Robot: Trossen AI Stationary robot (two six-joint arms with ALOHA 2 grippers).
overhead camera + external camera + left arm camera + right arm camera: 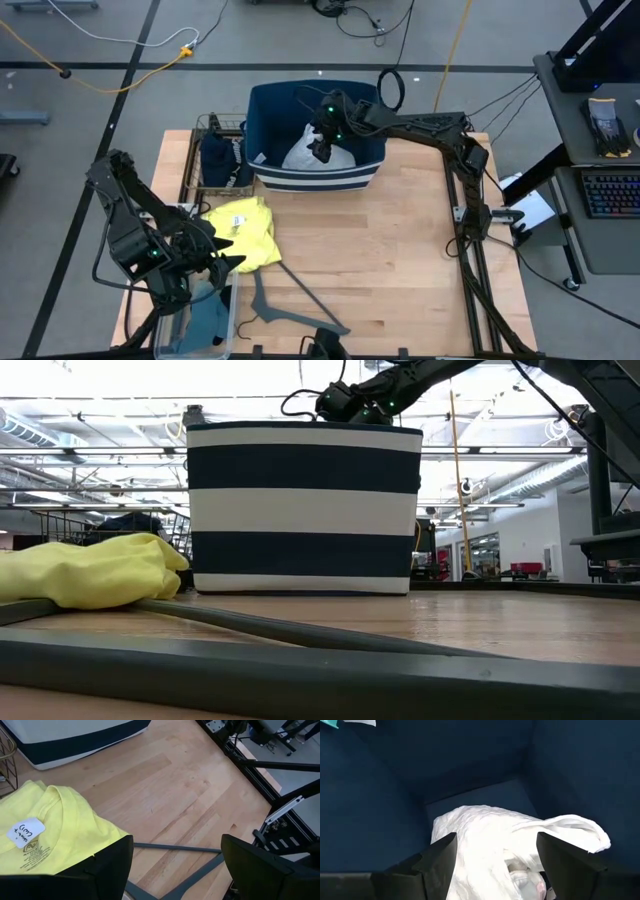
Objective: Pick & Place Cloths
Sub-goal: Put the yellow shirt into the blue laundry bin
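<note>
A white cloth (305,153) lies crumpled on the floor of the navy-and-white striped bin (262,125) at the table's far middle. My right gripper (495,865) hangs open just over it inside the bin, its fingers on either side of the cloth's heap (485,840). A yellow cloth (245,232) lies flat on the table at the left, with a white label at its collar (26,831). My left gripper (177,865) stands open above the table beside the yellow cloth's near edge, with nothing between its fingers.
A grey clothes hanger (262,310) lies on the wood near the front edge, right of my left gripper. A wire basket (208,125) with a dark navy cloth (215,155) stands left of the bin. A clear box (232,318) with teal rags sits at the near left corner.
</note>
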